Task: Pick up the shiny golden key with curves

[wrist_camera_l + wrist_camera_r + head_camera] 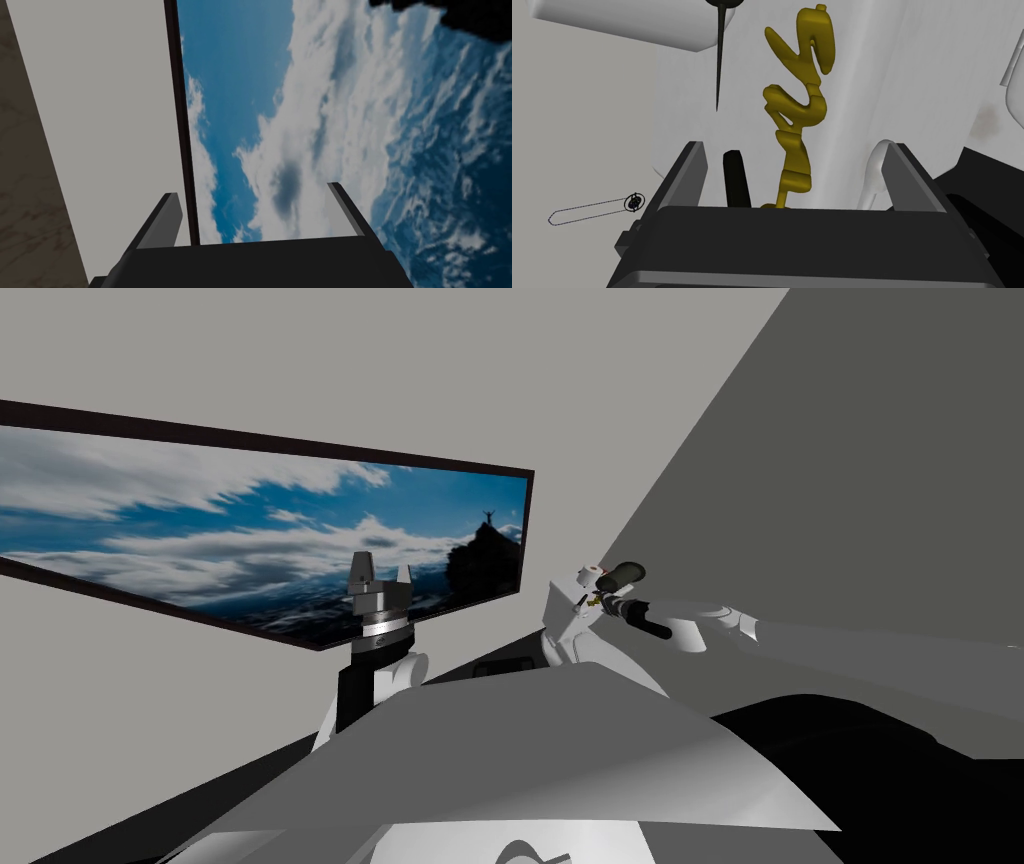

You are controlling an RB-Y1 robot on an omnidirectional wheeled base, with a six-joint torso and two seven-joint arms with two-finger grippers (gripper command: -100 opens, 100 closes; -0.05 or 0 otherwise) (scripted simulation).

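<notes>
**Right gripper (795, 144) straddles the key (799, 107), not yet closed on it.**
The gold, curvy key lies against a white surface (862, 75). It runs straight out from the gripper's body, about midway between the two fingers. Those fingers stand wide apart, released, and neither touches it. The line-up looks deliberate: with the key's length along the gripper, the fingers can close on its narrow sides. A black bar (736, 175) sits just beside the key's base, also inside the gap, so closing may catch it as well. A black needle (718, 55) points toward the gripper farther out, apart from the key. The left gripper (380, 570) is raised on the robot's left, fingers apart and empty, probably parked there to stay out of the way.
</notes>
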